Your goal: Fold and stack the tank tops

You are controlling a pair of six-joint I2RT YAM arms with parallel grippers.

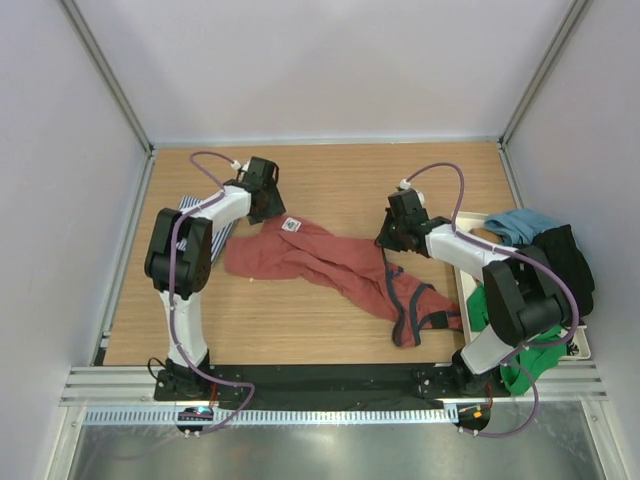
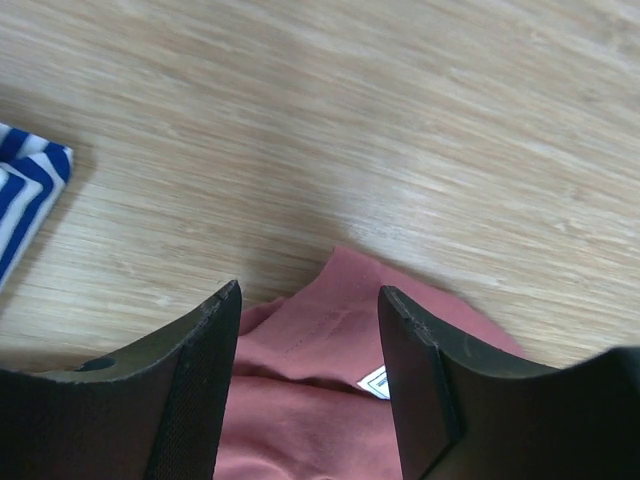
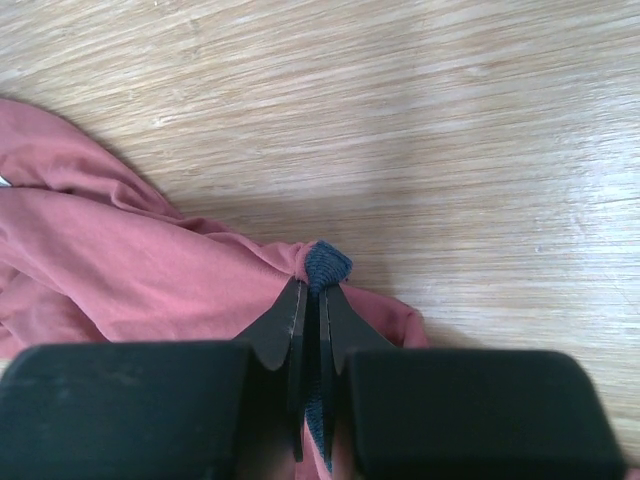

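Showing the risks at the pick-up of the second garment. At far left the navy-and-white striped tank top lies folded on the wooden surface, partly hidden under the left arm. Beside it the left hand stands released, its fingers apart astride the upper edge of the rust-red tank top, near the white label; no cloth is gripped there. The red top sprawls crumpled across the middle, its straps trailing toward the near right. The right hand is clenched on a small fold of the red top's dark grey-blue trim. Further right a tray holds loose garments. Likely faults:
- The left fingers may close on one layer only, or on bare wood, so the cloth lifts from one side and twists.
- The narrow pinch on the trim may slip under tension.
- A leftward drag could disturb the folded striped top.
- The trailing straps could snag the tray's edge.
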